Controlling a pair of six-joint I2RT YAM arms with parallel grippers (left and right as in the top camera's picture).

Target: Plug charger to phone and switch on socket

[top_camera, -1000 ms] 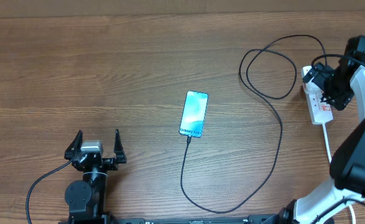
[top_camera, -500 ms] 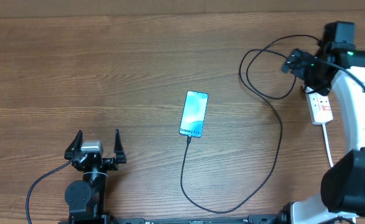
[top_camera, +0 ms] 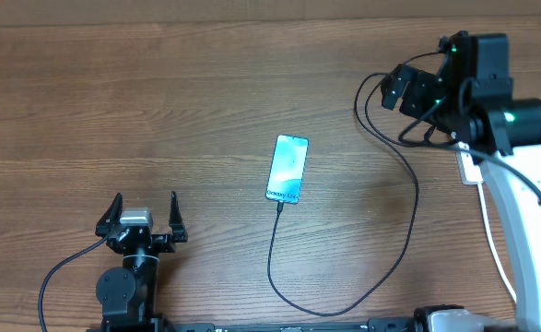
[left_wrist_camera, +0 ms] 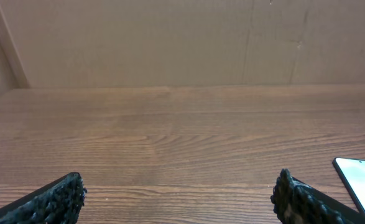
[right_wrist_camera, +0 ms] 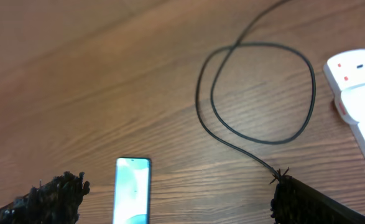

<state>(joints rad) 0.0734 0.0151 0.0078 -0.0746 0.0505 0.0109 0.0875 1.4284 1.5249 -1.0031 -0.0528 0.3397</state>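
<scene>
Brown wood-grain tabletop (top_camera: 159, 92), matt, bare over most of its width. Nearest the base is the left gripper (top_camera: 144, 197), with black ribbed pads and jaws spread wide, holding nothing and parked low, well left of everything else. Next out, the long thin black rubbery charger cable (top_camera: 417, 194) sweeps in a slack bend close to the near edge. One end rises to the small black connector tip (top_camera: 280, 206), which sits at the bottom edge of the slim rectangular smartphone (top_camera: 288, 169); it looks seated. The smartphone lies flat mid-table, its smooth glass screen lit light blue. Further out on the right the cable coils into a loose loop. The right gripper (right_wrist_camera: 176, 182) hangs above that loop, jaws fully apart and empty. Just beyond is the narrow white hard-plastic power strip (right_wrist_camera: 359, 99) with small red switches (right_wrist_camera: 342, 109), partly hidden under the right arm from overhead. I can't tell the switch position or whether the plug is home. Risks, as I judge them:
- A descent through the loop could hook the cable and tug the tip out of the slick phone.
- An off-centre press on a rocker could shove the light strip instead of flipping it
</scene>
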